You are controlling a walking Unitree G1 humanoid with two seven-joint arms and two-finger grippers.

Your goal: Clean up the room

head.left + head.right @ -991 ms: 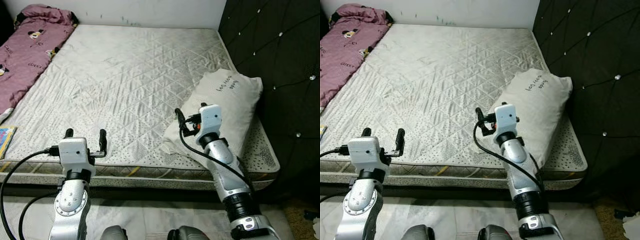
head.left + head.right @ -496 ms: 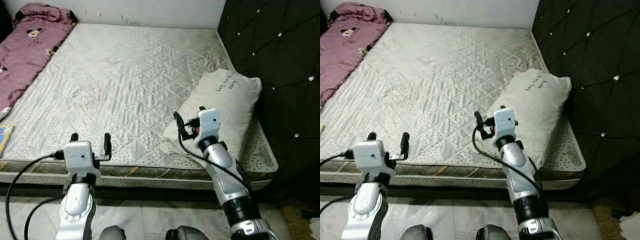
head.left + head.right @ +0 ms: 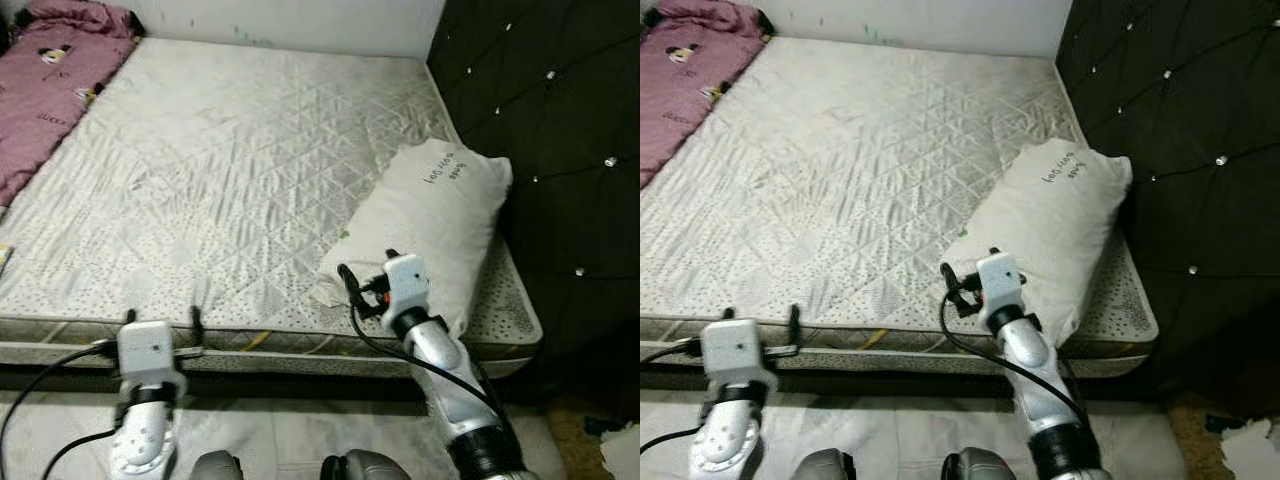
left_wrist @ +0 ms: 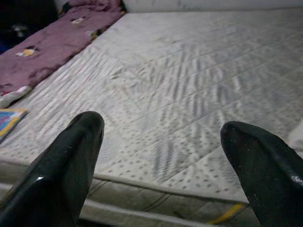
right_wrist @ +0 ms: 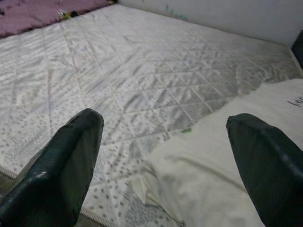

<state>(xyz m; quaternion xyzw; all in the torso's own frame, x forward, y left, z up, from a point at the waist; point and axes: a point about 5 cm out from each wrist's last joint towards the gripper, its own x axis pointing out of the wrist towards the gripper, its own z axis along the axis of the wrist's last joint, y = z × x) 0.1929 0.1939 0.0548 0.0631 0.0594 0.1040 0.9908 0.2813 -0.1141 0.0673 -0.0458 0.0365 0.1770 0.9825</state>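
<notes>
A white pillow with dark writing lies on the right side of the bare quilted mattress, against the black headboard. My right gripper is open and empty, hovering just over the pillow's near corner. My left gripper is open too, low at the mattress's front edge, with nothing between its fingers. A purple cartoon-print blanket lies bunched along the far left of the bed.
The black tufted headboard stands along the right side. A colourful book rests at the mattress's left edge. Pale scraps lie on the floor at the lower right. The mattress's front edge runs just before my arms.
The view has shifted slightly. Both arms have sunk: the left gripper from above the mattress to its front edge, the right from mid-pillow to the pillow's near corner. Both stay open.
</notes>
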